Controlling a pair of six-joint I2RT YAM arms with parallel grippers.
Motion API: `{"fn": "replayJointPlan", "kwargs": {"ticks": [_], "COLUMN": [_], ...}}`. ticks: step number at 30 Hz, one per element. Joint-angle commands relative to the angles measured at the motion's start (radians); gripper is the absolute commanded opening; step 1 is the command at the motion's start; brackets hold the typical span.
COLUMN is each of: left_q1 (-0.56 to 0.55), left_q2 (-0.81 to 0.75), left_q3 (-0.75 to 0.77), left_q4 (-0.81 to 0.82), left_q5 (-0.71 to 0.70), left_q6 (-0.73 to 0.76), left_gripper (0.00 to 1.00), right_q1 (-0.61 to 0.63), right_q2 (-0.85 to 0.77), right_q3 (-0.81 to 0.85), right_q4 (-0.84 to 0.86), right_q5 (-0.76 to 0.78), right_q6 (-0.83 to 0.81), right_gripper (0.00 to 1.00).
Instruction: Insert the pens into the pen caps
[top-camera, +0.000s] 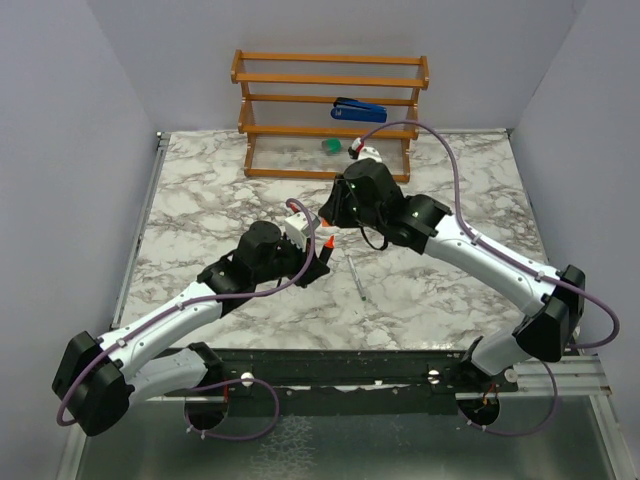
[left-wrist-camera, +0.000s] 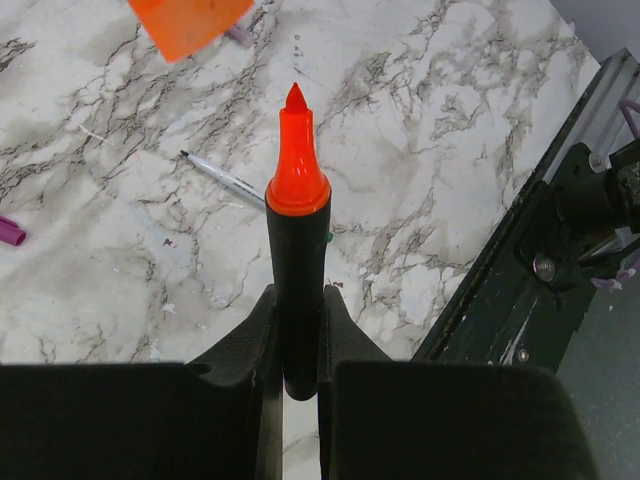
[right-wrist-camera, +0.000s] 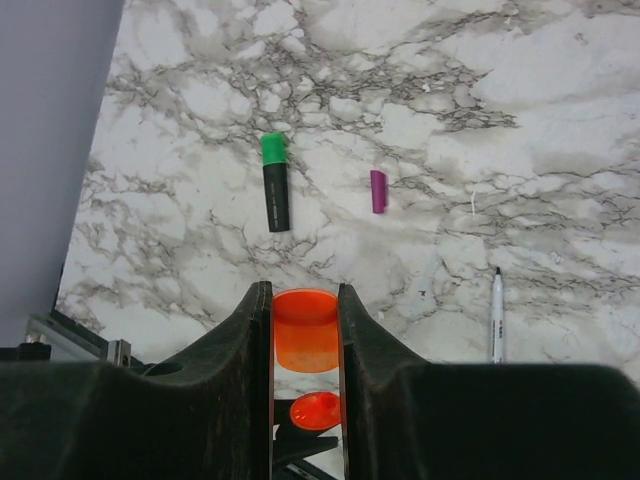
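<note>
My left gripper (left-wrist-camera: 297, 305) is shut on the black marker (left-wrist-camera: 298, 250), whose bare orange tip (left-wrist-camera: 296, 150) points up and away. My right gripper (right-wrist-camera: 305, 300) is shut on the orange cap (right-wrist-camera: 305, 330), with its open mouth facing the marker tip (right-wrist-camera: 316, 410) just below it. The cap (left-wrist-camera: 190, 25) hangs a short gap beyond the tip in the left wrist view. In the top view both grippers (top-camera: 320, 245) (top-camera: 334, 220) meet at mid-table. A green-ended black marker (right-wrist-camera: 275, 185), a purple cap (right-wrist-camera: 378, 191) and a thin grey pen (top-camera: 355, 278) lie on the marble.
A wooden rack (top-camera: 330, 115) stands at the back with a blue stapler (top-camera: 358, 110) and a green block (top-camera: 330, 146) on it. A dark metal rail (left-wrist-camera: 530, 290) runs along the table's near edge.
</note>
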Motion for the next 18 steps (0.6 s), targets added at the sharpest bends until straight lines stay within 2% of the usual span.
{"fn": "replayJointPlan", "kwargs": {"ticks": [1, 18], "left_q1": [-0.005, -0.005], "left_q2": [-0.007, -0.035], "left_q3": [0.002, -0.006], "left_q4": [0.027, 0.03], "left_q5": [0.004, -0.008], "left_q6": [-0.01, -0.013], "left_gripper": [0.0, 0.0], "right_q1": [0.044, 0.064], "right_q2": [0.012, -0.057], "right_q3": [0.015, -0.057], "right_q4": [-0.009, -0.003], "right_q5": [0.009, 0.135], "right_q6": [0.005, 0.025], "right_gripper": [0.07, 0.09]}}
